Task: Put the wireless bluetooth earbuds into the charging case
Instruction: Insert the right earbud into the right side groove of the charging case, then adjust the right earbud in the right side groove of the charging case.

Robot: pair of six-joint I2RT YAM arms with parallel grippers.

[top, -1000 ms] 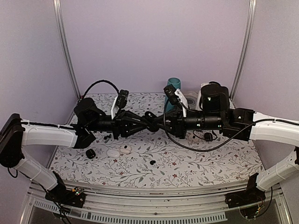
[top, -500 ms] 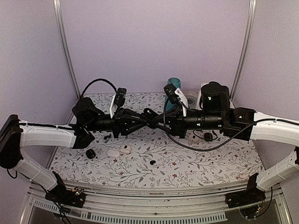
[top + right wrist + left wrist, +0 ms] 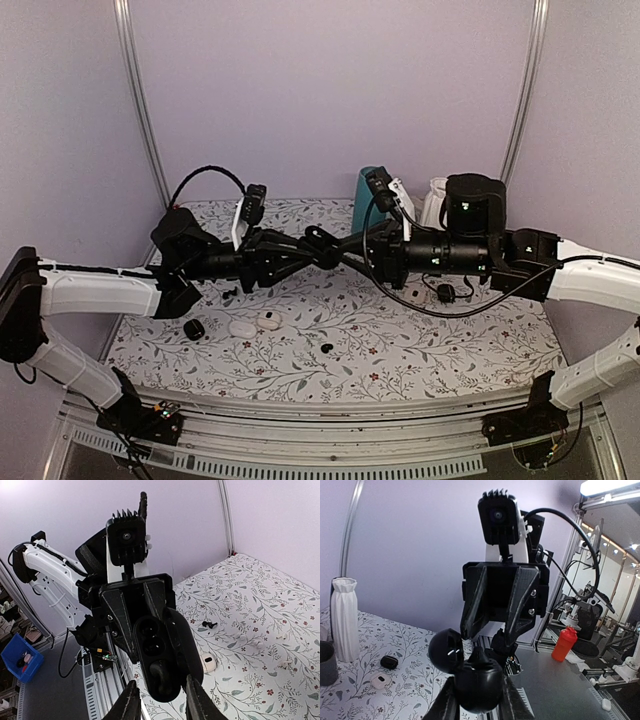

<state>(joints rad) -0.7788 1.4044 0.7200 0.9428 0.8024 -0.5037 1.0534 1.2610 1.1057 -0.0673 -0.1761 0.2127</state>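
Note:
My left gripper [image 3: 318, 246] is shut on the black charging case [image 3: 479, 682] and holds it in the air over the middle of the table. Its lid [image 3: 446, 650] is open. One black earbud [image 3: 479, 656] sits in the case's end socket and also shows in the right wrist view [image 3: 164, 672]; the other sockets [image 3: 151, 630] look empty. My right gripper [image 3: 352, 244] is open, its fingers [image 3: 470, 610] either side of the case end, not pinching the bud. A second tiny black earbud [image 3: 327, 347] lies on the table near the front.
Two white cases [image 3: 242, 327] [image 3: 268, 320] and a black round piece [image 3: 194, 328] lie front left. Another black case [image 3: 446, 292] lies under the right arm. A teal cup [image 3: 366, 190] and a white vase [image 3: 436, 198] stand at the back.
The right arm has drawn back to the right and risen a little. The left gripper has lifted the case slightly. The two grippers' bodies stand farther apart.

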